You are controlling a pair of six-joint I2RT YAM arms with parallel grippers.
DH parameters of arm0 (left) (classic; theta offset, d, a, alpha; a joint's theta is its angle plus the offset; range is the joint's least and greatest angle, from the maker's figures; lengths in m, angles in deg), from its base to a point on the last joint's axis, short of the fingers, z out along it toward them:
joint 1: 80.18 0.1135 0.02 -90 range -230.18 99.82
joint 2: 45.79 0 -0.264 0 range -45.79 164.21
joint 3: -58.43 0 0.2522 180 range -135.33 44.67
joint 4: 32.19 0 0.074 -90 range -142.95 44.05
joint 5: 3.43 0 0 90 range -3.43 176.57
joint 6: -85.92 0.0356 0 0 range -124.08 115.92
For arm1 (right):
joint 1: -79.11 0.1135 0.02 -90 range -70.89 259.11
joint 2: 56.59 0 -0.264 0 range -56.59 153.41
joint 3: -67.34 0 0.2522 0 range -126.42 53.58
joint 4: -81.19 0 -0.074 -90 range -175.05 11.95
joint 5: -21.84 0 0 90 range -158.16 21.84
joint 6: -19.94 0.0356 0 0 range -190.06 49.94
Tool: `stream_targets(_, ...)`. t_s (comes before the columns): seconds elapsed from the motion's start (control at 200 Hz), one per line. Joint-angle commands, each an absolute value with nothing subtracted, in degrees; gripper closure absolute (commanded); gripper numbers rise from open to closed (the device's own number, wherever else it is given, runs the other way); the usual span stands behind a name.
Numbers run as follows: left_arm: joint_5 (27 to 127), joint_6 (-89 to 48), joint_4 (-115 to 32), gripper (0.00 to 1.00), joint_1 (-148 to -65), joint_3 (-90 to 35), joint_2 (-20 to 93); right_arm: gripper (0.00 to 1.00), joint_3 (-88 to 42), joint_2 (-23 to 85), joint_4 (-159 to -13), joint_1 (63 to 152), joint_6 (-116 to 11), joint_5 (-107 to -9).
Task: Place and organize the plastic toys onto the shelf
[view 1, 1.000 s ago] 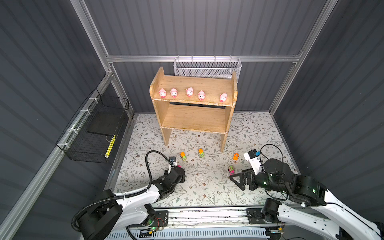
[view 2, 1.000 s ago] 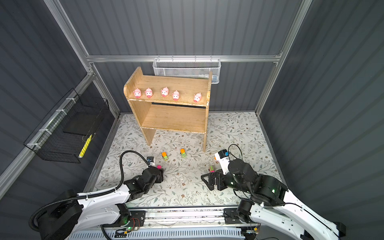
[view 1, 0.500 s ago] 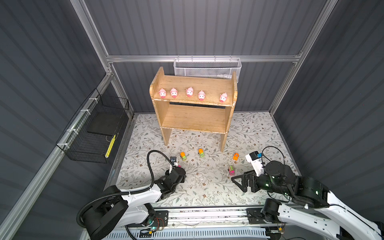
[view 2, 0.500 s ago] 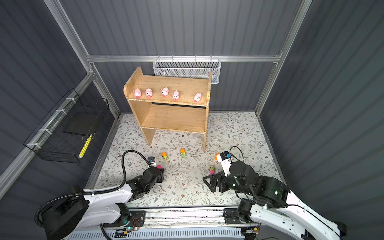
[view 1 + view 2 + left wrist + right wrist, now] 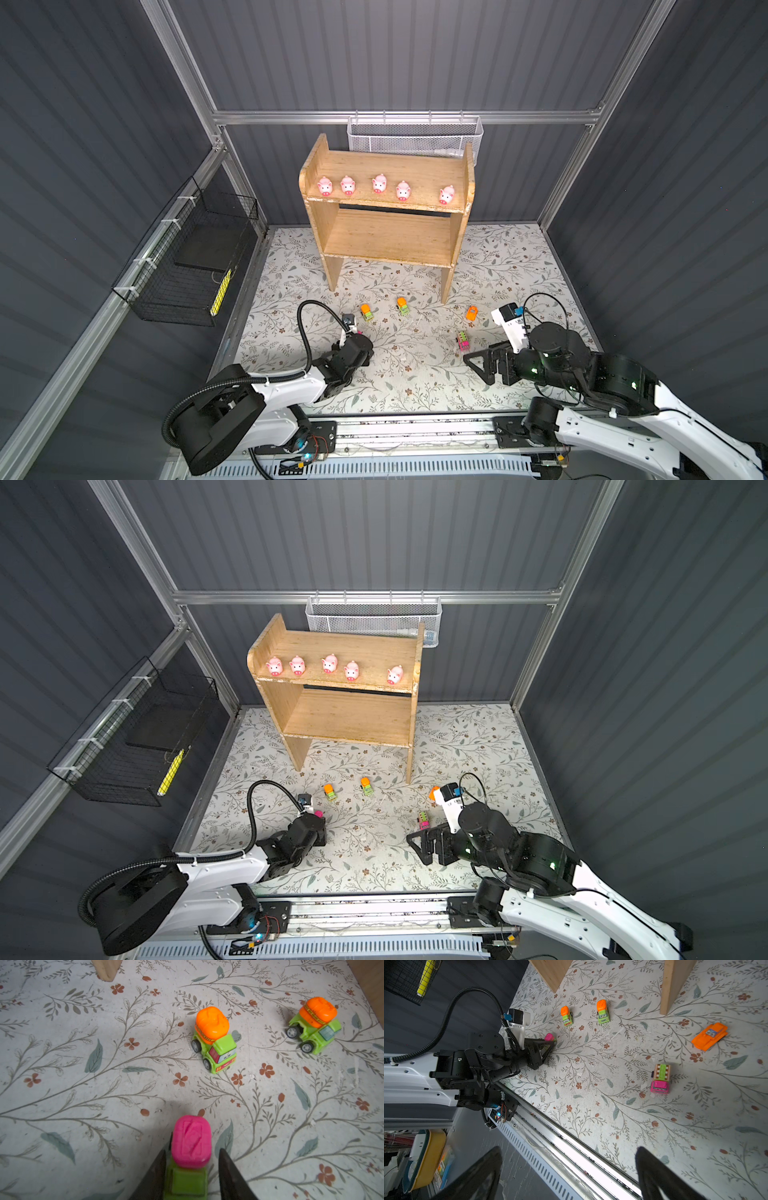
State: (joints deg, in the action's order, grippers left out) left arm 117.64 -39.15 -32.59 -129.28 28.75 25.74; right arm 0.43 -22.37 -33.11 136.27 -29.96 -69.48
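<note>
Pink on top and lime green below, a tiny toy truck (image 5: 188, 1182) sits between the two black fingers (image 5: 153, 1178) of the left gripper (image 5: 192, 1151). The jaws stand narrowly apart across its width. One finger is against its side and a sliver of floral mat (image 5: 83, 1105) shows at the other, so it looks not yet clamped. The truck stands on the mat with its long axis in line with the gripper's reach, pink end leading.

Ahead of it, well apart, stand an orange-drummed mixer truck (image 5: 214, 1039) and its twin (image 5: 313, 1024). Beyond them is the wooden shelf (image 5: 386, 237). Its lower tier is bare and its top tier carries five pink pigs (image 5: 379, 183) in a row.

The left arm lies low, stretched forward over the mat, and is the nearer arm to this truck. The right gripper (image 5: 568, 1148) is spread wide and empty, held above the mat's near edge. A pink-and-green truck (image 5: 660, 1080) and a flat orange car (image 5: 709, 1035) lie near it on the mat.
</note>
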Motion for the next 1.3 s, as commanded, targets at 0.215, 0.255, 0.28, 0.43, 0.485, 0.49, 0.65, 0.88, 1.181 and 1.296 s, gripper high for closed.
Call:
stream_targets(0.215,118.0,-38.2,-39.7,0.64,-129.5,23.9,23.7,0.01,1.0,-22.2,-33.4,136.7,-30.2,-70.0)
stream_targets(0.255,118.2,-38.2,-41.1,0.65,-129.5,23.1,23.3,0.01,1.4,-21.9,-33.9,136.7,-30.2,-69.9)
stream_targets(0.28,118.3,-38.3,-41.8,0.65,-129.5,22.6,23.0,0.01,1.6,-21.6,-34.3,136.7,-30.2,-69.8)
stream_targets(0.43,118.3,-38.0,-46.2,0.66,-129.5,19.5,21.8,0.01,2.1,-20.4,-35.9,136.6,-30.8,-69.1)
stream_targets(0.485,118.3,-37.9,-47.2,0.65,-129.5,18.8,21.8,0.01,1.9,-19.9,-36.1,136.6,-31.2,-69.0)
stream_targets(0.49,118.3,-37.8,-47.3,0.65,-129.5,18.8,21.7,0.01,1.9,-19.9,-36.1,136.6,-31.2,-69.0)
stream_targets(0.65,117.7,-37.5,-45.8,0.45,-129.5,20.5,22.5,0.01,1.6,-18.9,-36.1,136.6,-31.9,-69.1)
stream_targets(0.88,115.7,-36.9,-41.2,0.35,-129.3,22.9,25.1,0.01,1.5,-19.0,-35.7,136.7,-31.5,-69.2)
stream_targets(1.181,111.6,-35.8,-36.8,0.43,-126.4,24.0,28.8,0.01,2.0,-20.3,-34.7,136.6,-30.5,-69.5)
stream_targets(1.296,110.9,-35.5,-36.3,0.48,-125.5,24.3,29.0,0.01,2.0,-20.8,-34.2,136.7,-30.3,-69.8)
